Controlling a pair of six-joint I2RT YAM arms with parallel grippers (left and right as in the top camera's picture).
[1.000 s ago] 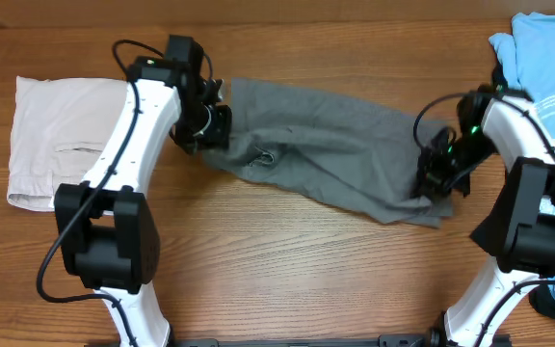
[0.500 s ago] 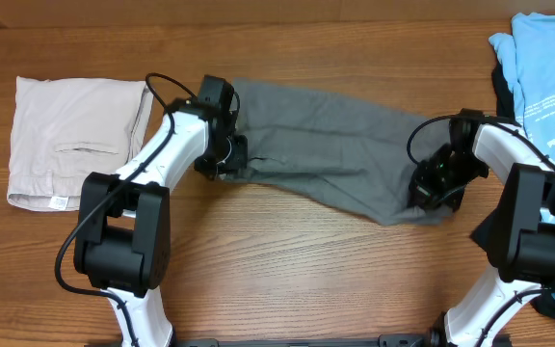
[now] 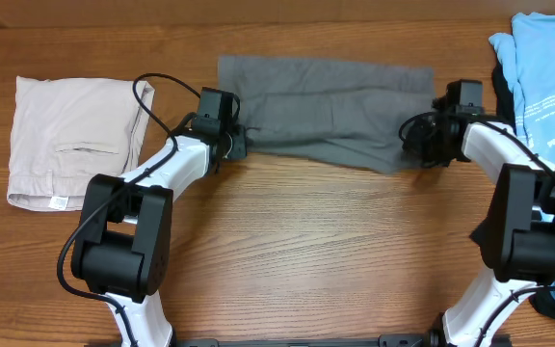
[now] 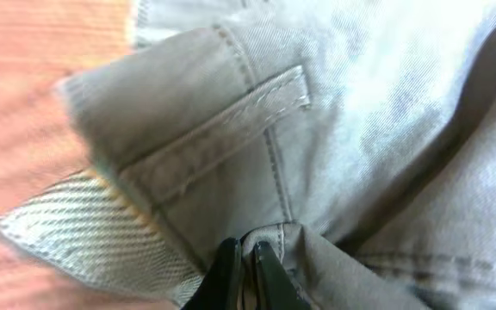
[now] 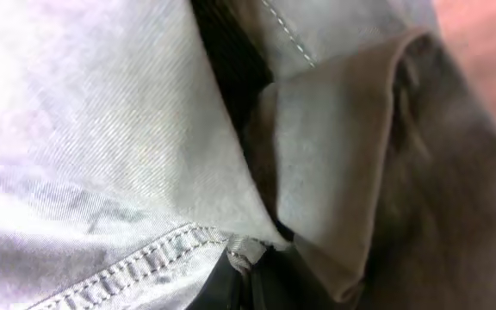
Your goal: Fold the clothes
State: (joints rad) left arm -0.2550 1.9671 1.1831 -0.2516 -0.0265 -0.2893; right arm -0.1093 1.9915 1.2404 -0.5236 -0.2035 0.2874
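The clothes, dark grey woven shorts, lie stretched across the far middle of the table, doubled over lengthwise. My left gripper is shut on the shorts' left end; the left wrist view shows black fingertips pinching a stitched fold of grey cloth beside a belt loop. My right gripper is shut on the right end. In the right wrist view a seamed edge of the shorts is nipped between the dark fingertips, and cloth fills the frame.
Pale beige shorts with a white tag lie folded at the far left. A light-blue printed shirt lies at the far right over something dark. Bare wood table stretches in front of the shorts.
The right gripper carried the shorts' near edge away from me and over the far part. The crumpled, slanted cloth now lies as a straighter band. The right arm has shifted toward the far side.
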